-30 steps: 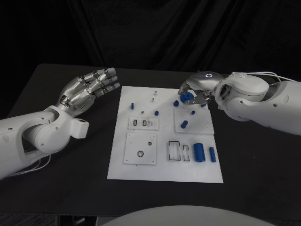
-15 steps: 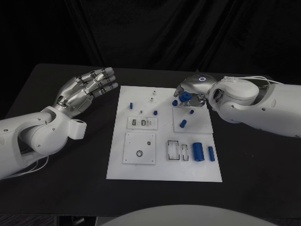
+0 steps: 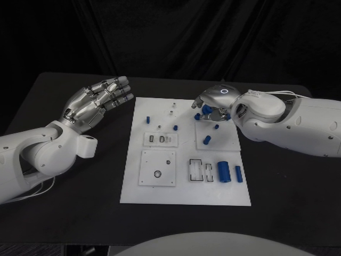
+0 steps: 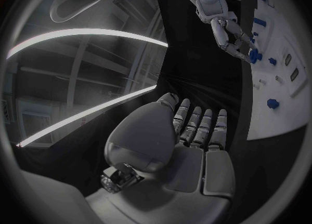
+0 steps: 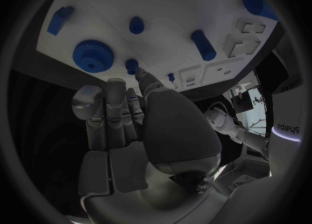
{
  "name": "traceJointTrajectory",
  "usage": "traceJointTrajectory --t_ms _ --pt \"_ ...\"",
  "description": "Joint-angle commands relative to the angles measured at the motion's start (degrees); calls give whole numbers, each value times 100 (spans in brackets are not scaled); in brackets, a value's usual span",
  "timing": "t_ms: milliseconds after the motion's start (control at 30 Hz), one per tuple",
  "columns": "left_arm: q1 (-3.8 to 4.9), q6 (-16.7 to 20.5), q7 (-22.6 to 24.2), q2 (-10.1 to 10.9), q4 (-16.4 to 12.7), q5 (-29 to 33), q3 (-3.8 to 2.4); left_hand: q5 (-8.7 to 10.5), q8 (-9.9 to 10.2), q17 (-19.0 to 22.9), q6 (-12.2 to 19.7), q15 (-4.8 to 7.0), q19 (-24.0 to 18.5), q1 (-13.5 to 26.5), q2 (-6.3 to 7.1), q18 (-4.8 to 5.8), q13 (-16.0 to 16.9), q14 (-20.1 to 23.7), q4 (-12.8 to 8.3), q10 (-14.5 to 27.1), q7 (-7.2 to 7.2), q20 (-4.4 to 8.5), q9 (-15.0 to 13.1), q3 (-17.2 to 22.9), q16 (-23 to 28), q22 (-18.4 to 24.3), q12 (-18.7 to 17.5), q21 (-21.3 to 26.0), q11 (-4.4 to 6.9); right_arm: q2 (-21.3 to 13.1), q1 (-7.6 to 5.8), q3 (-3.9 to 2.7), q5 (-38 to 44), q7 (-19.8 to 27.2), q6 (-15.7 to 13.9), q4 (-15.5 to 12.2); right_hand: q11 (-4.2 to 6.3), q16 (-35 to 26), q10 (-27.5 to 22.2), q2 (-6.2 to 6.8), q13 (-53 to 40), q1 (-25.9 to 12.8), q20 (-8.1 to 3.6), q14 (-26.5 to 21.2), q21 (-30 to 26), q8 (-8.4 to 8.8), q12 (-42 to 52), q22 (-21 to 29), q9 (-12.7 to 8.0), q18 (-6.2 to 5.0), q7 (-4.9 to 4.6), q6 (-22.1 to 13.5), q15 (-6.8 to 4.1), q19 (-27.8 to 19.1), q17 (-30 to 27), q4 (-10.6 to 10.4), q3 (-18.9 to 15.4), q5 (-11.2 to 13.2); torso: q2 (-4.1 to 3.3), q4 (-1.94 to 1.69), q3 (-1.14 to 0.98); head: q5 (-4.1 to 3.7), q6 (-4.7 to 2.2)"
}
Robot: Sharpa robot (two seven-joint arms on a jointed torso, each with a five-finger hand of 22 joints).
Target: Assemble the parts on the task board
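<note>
Now right hand [image 3: 211, 111] rotating further over far right of white rectangular task board [image 3: 186, 189], fingers nearly straight, gripping nothing; blue toothed gear [image 5: 93, 55] lying on board beyond fingertips. Left hand [image 3: 100, 100] hovering open, well left.

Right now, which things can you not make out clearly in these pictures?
- Head view: the right hand covers the blue gear; contact cannot be told.
- Right wrist view: whether its fingertips touch the task board is unclear.
- Head view: the small pegs are too small to identify.
</note>
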State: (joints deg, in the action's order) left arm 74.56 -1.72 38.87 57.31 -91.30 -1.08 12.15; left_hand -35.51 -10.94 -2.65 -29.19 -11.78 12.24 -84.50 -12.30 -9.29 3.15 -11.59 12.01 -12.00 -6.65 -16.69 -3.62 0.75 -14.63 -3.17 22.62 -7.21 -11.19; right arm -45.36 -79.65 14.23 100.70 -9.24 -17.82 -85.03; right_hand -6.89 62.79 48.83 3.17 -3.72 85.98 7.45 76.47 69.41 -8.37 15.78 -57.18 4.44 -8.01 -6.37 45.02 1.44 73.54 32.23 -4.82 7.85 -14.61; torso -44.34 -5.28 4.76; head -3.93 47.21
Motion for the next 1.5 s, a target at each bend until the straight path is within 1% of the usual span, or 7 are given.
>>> traceJointTrajectory --t_ms 33,200,367,567,767,1100,1500 --pt "7 -140 877 -18 12 -43 -4 -22 -19 -10 -38 -21 29 -7 55 38 8 -24 -9 -12 -16 -4 -5 49 -23 7 29 -26 -38 23 32 -5 113 -114 -257 42 -48 15 9 -13 3 51 41 5 39 35 -33 -21 -3 110 -15 -10 57 -9 14 3 46 -45 2 -4 4 -7 -18" --pt "6 -155 890 -26 22 -51 -4 -24 -19 -9 -39 -26 31 -7 55 42 7 -22 -12 -9 -15 -5 -5 60 -22 7 25 -27 -42 43 62 -6 114 -82 -261 73 -35 56 132 3 -5 21 47 38 87 37 -38 -99 8 116 -18 51 52 18 70 -11 82 -54 3 12 5 0 -15" --pt "6 -173 888 -39 31 -53 -4 -24 -19 -9 -39 -26 31 -7 55 42 7 -22 -12 -9 -15 -5 -5 60 -22 7 25 -27 -42 60 90 -6 114 -72 -215 99 -24 89 203 24 -3 -29 43 66 124 18 -64 -161 28 124 -38 146 44 41 121 -44 102 -20 -1 9 4 -2 -15" --pt "6 -194 891 -37 28 -54 -4 -29 -20 -9 -41 -32 34 -7 57 49 4 -22 -18 0 -14 -5 -5 80 -26 7 15 -28 -44 107 141 -6 114 -73 -232 178 -6 135 331 38 0 -32 28 110 181 -57 -134 -262 95 138 -70 435 25 77 189 -70 215 -33 4 3 7 -3 -5" --pt "6 -215 885 -29 30 -54 -4 -29 -20 -9 -41 -32 34 -7 57 49 4 -22 -18 0 -14 -5 -5 80 -26 7 15 -28 -44 145 184 -6 115 -53 -232 259 11 149 453 65 -2 -44 15 128 202 -105 -183 -311 157 142 -64 661 14 87 211 -100 323 -63 7 19 6 26 6" --pt "5 -276 884 -17 32 -54 -4 -31 -26 -12 -57 -50 49 -5 78 64 4 -38 -35 0 -13 -6 -6 117 -47 6 24 -36 -47 220 255 -6 115 54 -377 400 47 182 652 72 -2 -21 -9 158 246 -116 -203 -396 204 154 -68 815 -16 119 270 -129 479 -112 5 6 -3 33 29" --pt "4 -319 876 -22 29 -54 -4 -32 -31 -15 -67 -60 66 0 94 73 6 -52 -45 -10 -11 -6 -7 141 -63 3 39 -46 -49 312 306 -6 114 182 -448 565 110 236 944 91 -3 -18 -47 203 341 -153 -246 -566 277 184 -48 1036 -64 188 377 -187 691 -111 5 15 4 50 46"
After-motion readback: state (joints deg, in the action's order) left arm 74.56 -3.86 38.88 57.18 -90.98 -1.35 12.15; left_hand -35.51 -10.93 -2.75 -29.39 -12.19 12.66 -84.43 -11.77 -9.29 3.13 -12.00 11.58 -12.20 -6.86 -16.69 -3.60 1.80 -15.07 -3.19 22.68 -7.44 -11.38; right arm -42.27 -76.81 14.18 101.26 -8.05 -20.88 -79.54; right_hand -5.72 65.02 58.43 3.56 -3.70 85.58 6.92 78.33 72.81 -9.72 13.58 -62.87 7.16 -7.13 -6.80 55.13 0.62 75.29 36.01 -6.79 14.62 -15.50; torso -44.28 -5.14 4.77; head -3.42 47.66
